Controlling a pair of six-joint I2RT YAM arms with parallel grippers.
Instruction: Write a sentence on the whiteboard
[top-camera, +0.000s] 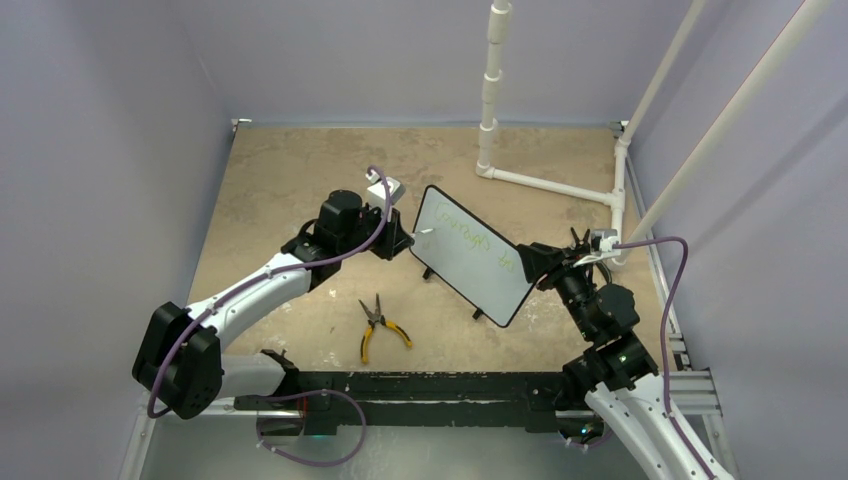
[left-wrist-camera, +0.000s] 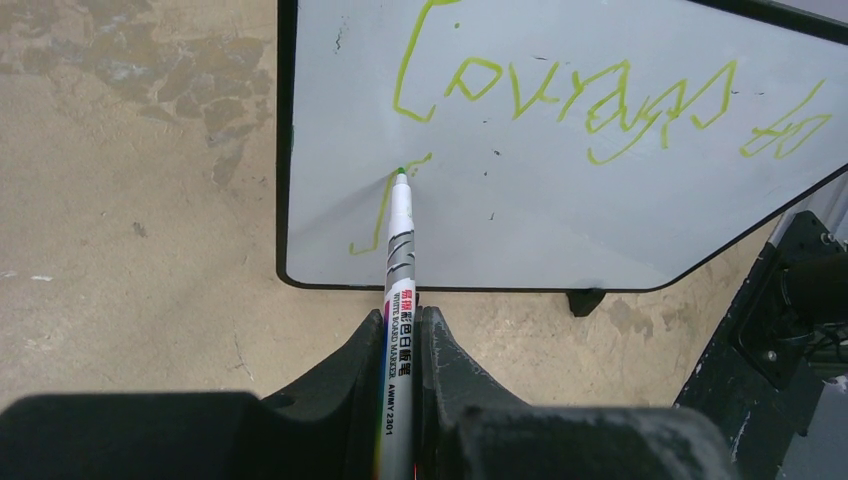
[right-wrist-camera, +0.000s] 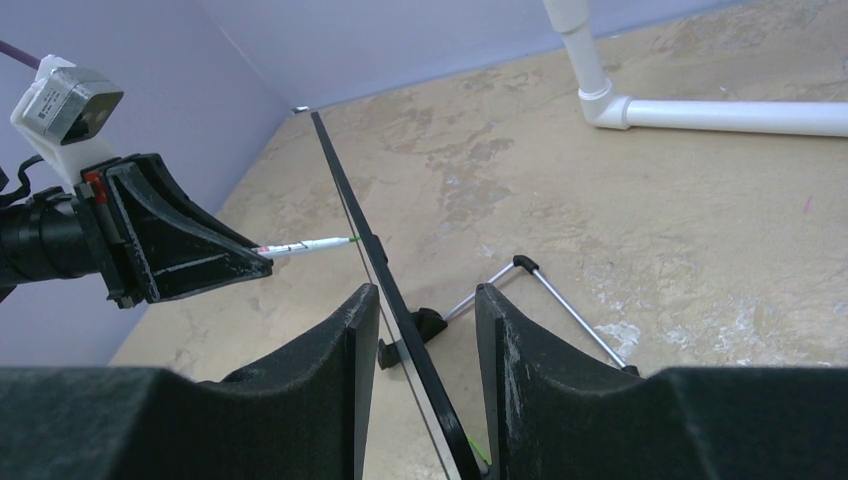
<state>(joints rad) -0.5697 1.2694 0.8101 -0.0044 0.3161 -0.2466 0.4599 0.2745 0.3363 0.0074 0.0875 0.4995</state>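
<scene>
The whiteboard (top-camera: 470, 255) stands tilted on its feet at mid-table. Green handwriting (left-wrist-camera: 580, 95) fills its top row, and a second row (left-wrist-camera: 385, 205) has only its first strokes. My left gripper (left-wrist-camera: 402, 320) is shut on a white whiteboard marker (left-wrist-camera: 400, 260), whose green tip touches the board at the second row's start. My right gripper (right-wrist-camera: 427, 292) is open, its jaws on either side of the board's right edge (right-wrist-camera: 345, 185) with gaps showing. The marker (right-wrist-camera: 305, 246) also shows in the right wrist view.
Yellow-handled pliers (top-camera: 378, 325) lie on the table in front of the board. A white PVC pipe frame (top-camera: 490, 90) stands at the back right. The board's wire stand (right-wrist-camera: 560, 300) sticks out behind it.
</scene>
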